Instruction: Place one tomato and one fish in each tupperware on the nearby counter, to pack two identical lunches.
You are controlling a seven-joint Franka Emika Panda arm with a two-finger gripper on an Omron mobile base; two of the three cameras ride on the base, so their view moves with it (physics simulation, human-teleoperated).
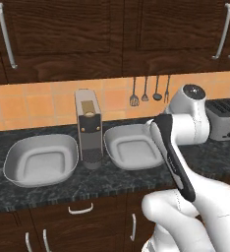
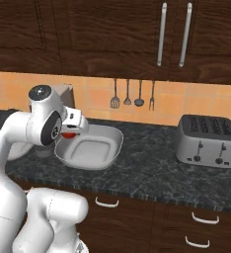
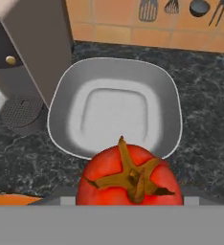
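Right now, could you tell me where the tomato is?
The tomato is in the gripper, held above the near rim of the right-hand tupperware, beside the coffee machine; in the right base view its red shows under the hand.

Count, items on surface point(image 1: 48, 192):
- Tubs: 2, one point(image 1: 41, 160) at 9 o'clock of the coffee machine, one point(image 1: 131, 146) at 3 o'clock of it.
- Coffee machine point(image 1: 89, 128): 1.
- Toaster point(image 2: 208, 141): 1.
- Tomato point(image 3: 129, 177): 1.
- Hanging utensils point(image 2: 133, 95) on the wall: 4.
- Upper cabinet handles: 2 point(image 2: 173, 33) in right base view.
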